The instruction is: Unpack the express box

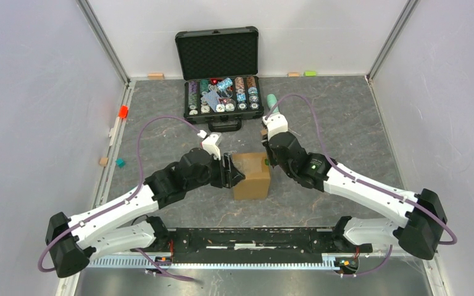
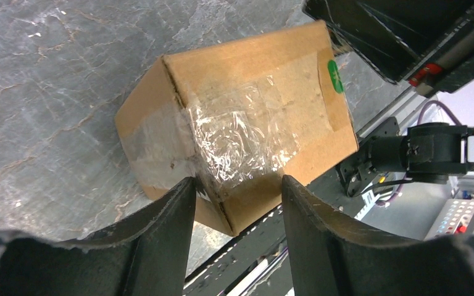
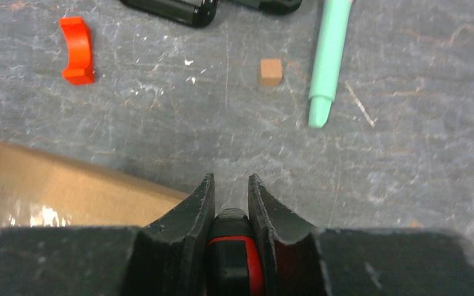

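The express box (image 1: 251,176) stood on the grey desk (image 1: 370,129), about in the middle, between the two arms and in front of the open black case (image 1: 217,52) with poker chips. Its flaps were closed. Clear tape (image 2: 241,135) (quite wrinkled and shiny) covered the seam and went down over one end. A small green sticker (image 2: 334,75) sat near one edge of the top.

The left gripper (image 2: 234,185) was at the left side of the box. Its jaws stood half apart, one on each side of a taped corner of the box. One of them looked to touch the tape, but I could not tell if they were really pressing the cardboard.

The right gripper (image 3: 230,182) was at the far right corner of the box, well above the desk. Its jaws were narrow and held a black and red tool (image 3: 231,246) between them. Beyond it on the desk lay a mint-green pen (image 3: 330,55), a small brown cube (image 3: 271,71) just beside the pen, and an orange curved piece (image 3: 77,49) well apart from both.
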Tool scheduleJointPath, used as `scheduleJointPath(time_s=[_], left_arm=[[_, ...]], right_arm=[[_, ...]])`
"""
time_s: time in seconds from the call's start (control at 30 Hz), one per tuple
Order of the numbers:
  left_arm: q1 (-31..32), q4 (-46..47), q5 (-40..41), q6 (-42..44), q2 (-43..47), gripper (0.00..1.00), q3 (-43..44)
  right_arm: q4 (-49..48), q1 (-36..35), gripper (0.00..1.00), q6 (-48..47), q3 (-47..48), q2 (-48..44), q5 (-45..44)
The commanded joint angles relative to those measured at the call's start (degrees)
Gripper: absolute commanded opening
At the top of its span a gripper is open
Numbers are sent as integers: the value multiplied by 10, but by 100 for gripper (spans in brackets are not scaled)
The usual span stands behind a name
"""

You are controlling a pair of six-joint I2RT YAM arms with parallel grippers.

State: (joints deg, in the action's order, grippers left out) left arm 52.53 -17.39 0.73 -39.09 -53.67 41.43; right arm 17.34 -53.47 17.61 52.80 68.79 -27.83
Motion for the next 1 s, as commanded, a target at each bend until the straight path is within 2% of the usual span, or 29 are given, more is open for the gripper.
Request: scheduleJointPath(time_s=[0.0,0.1,0.3,0.43,0.73,0.8,0.97], left_arm=[[37,63,11,-66,-32,59,-16],[48,69,21,-79,-41,59,-13],[47,-16,91,-70,-17,65,18],[46,-88,127,-44,1,67,63],[29,-192,145,35,15,78,159],[-4,-201,120,72,-4,81,175],[-102,-192,-24,179,-68,86,210]], right_arm=[[-111,3,0,-85,39,29,75],[-120,6,0,-122,56,51,91],[-102,14,0,-155,89,86,99],[-91,17,0,-162,99,95,88],[-51,19,0,-163,114,90,29],[-35,19,0,-161,126,87,5],[47,19,0,-149,185,79,-62]])
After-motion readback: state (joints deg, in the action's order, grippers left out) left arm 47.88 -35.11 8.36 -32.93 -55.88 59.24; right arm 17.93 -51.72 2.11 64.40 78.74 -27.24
